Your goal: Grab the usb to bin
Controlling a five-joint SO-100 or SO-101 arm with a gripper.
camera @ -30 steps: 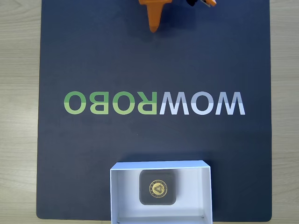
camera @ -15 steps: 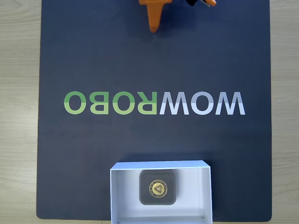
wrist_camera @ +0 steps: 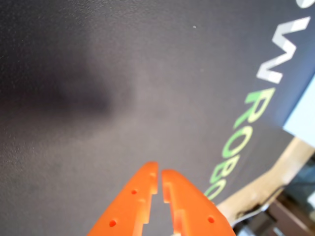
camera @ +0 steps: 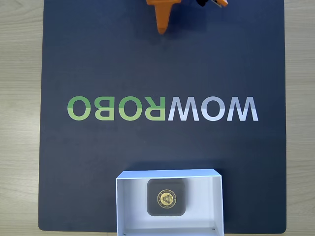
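The usb (camera: 167, 197), a dark grey rounded block with a gold triangle emblem, lies flat inside the white bin (camera: 131, 196) at the bottom middle of the fixed view. My orange gripper (camera: 161, 27) pokes in at the top edge of that view, far from the bin and pointing down at the mat. In the wrist view the gripper (wrist_camera: 160, 172) has its two orange fingers (wrist_camera: 135, 201) almost touching, shut with nothing between them, hovering over bare mat.
A dark mat (camera: 98, 162) with the mirrored "WOWROBO" lettering (camera: 162, 108) covers most of the wooden table (camera: 19, 123). The bin overhangs the mat's bottom edge. A pale corner (wrist_camera: 304, 123), likely the bin, shows at the right of the wrist view.
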